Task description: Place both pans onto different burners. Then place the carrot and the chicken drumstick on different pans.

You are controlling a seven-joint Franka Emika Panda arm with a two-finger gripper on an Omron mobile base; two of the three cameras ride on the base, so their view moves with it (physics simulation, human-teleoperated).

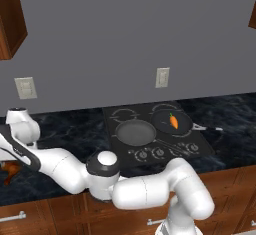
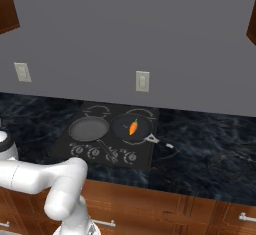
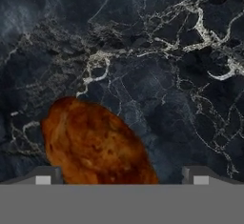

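On the black cooktop (image 1: 111, 124) a grey pan (image 1: 135, 131) (image 2: 89, 128) sits on the front left burner. A second, darker pan (image 1: 184, 124) (image 2: 122, 129) rests on the burner to its right, its long handle pointing right, and the orange carrot (image 1: 173, 121) (image 2: 133, 127) lies inside it. The rear left burner (image 1: 125, 113) (image 2: 96, 110) is bare. Far to the left on the marble counter lies the reddish-brown chicken drumstick (image 1: 9, 171) (image 3: 95, 144). My gripper (image 3: 121, 178) hangs open just over it, fingertips (image 3: 43, 176) on either side of its bulbous end, and no contact shows.
Four knobs (image 1: 157, 153) line the cooktop's front edge. Two wall outlets (image 1: 25, 87) sit on the grey backsplash. Wood cabinets (image 1: 10, 19) hang at the upper corners. Dark marble counter (image 2: 210, 154) stretches right of the cooktop.
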